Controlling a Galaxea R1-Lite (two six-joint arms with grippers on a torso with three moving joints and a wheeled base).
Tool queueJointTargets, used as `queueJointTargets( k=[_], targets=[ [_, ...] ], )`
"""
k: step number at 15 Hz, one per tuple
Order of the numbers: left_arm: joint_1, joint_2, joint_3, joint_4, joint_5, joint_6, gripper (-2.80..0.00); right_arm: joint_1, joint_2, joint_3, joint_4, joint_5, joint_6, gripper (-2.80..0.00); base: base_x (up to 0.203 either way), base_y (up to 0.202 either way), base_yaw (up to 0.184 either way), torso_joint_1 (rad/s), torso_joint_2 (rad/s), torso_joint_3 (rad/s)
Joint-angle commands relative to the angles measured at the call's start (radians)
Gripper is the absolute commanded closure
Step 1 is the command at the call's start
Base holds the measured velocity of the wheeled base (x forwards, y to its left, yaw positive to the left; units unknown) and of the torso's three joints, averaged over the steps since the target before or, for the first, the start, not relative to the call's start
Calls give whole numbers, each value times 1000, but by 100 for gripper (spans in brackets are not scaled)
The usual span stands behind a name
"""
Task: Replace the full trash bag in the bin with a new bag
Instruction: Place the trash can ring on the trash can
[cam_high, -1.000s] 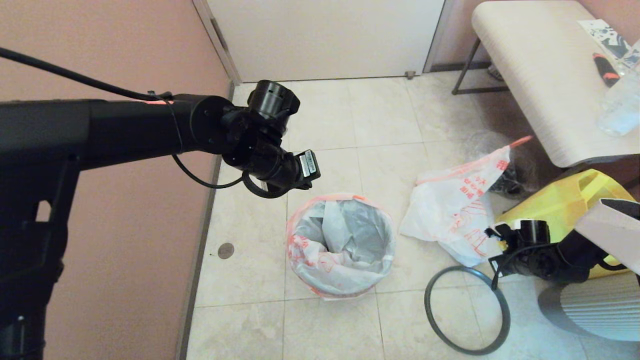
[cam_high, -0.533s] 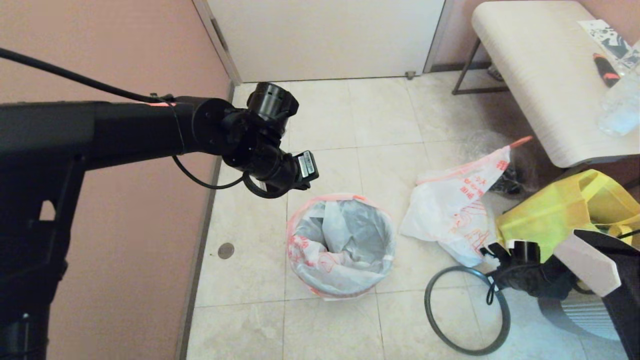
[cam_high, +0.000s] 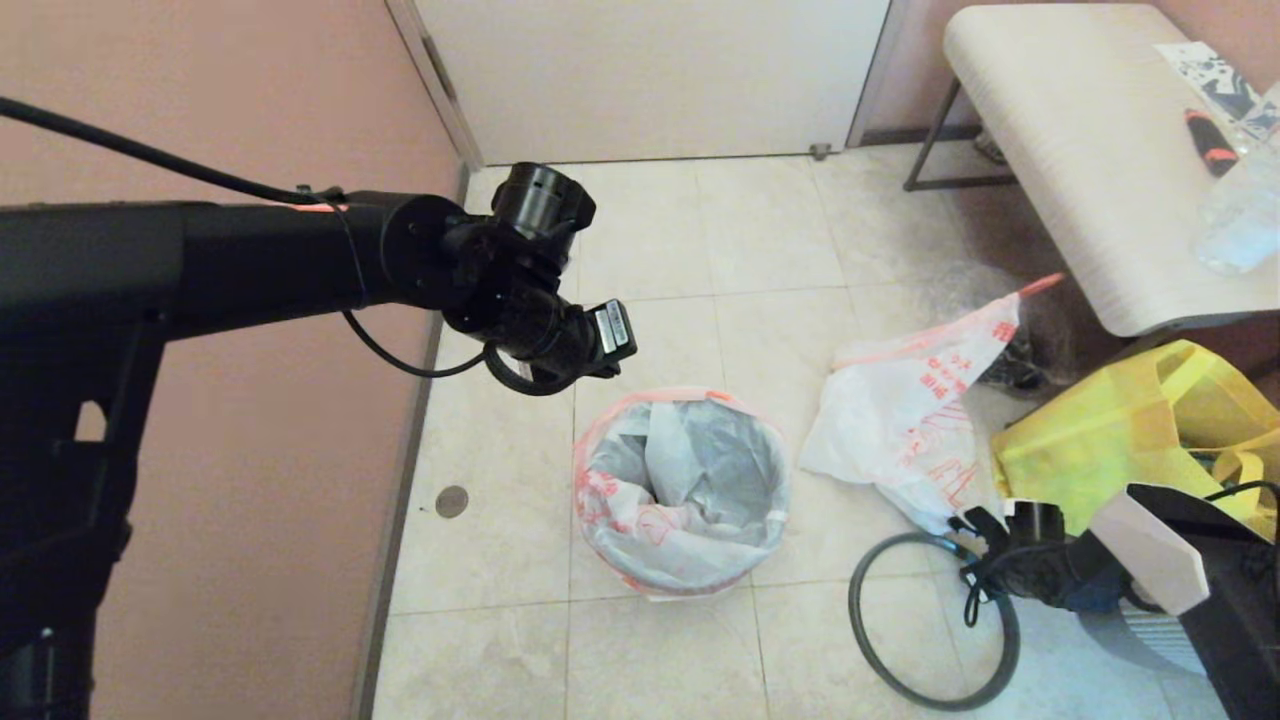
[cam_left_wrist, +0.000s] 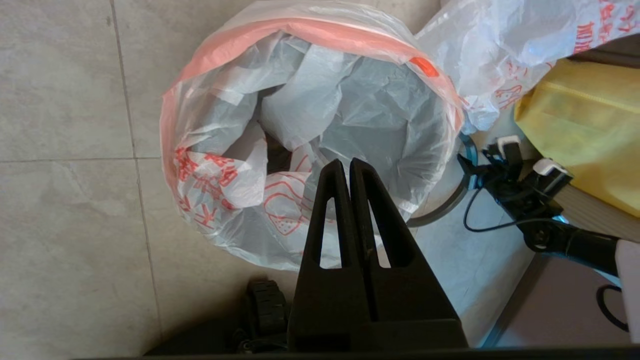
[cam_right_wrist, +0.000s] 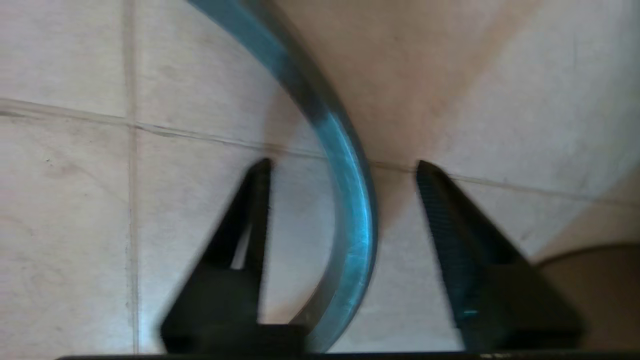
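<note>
While the left hand (cam_left_wrist: 350, 167) hangs pressed together above the new bag (cam_high: 680, 490) lining the bin, the right hand (cam_right_wrist: 342, 167) sits low over the floor, fingers spread either side of the dark grey hoop (cam_high: 880, 640). The full trash bag (cam_high: 915, 420) lies just beyond, beside the yellow tote (cam_high: 1110, 430).
</note>
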Motion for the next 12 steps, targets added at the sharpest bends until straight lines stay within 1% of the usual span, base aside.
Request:
queueJointTargets(
  k=[1,2,3,5,7,8,9,12],
  targets=[
    [0,-3,0,3,3,-4,0,-3,17,-15,71,-2,-4,0,0,0,0,0,0,0],
    [-1,-6,0,4,3,-4,0,-5,13,-29,126,-1,-3,0,0,0,0,0,0,0],
    [-1,-8,0,4,3,-5,0,-8,11,-38,139,0,-3,0,0,0,0,0,0,0],
    [-1,-14,0,3,10,-5,0,-8,-3,-24,138,24,-2,0,0,0,0,0,0,0],
    [-2,-29,0,5,11,-6,0,-8,-38,13,134,27,2,0,0,0,0,0,0,0],
    [-3,-35,0,7,11,-8,0,-8,-73,52,131,29,8,0,0,0,0,0,0,0],
    [-4,-46,0,9,10,-9,0,-8,-131,123,122,38,13,0,0,0,0,0,0,0],
    [-5,-58,0,24,13,-5,0,-4,-380,396,14,71,46,0,0,0,0,0,0,0]
  ],
)
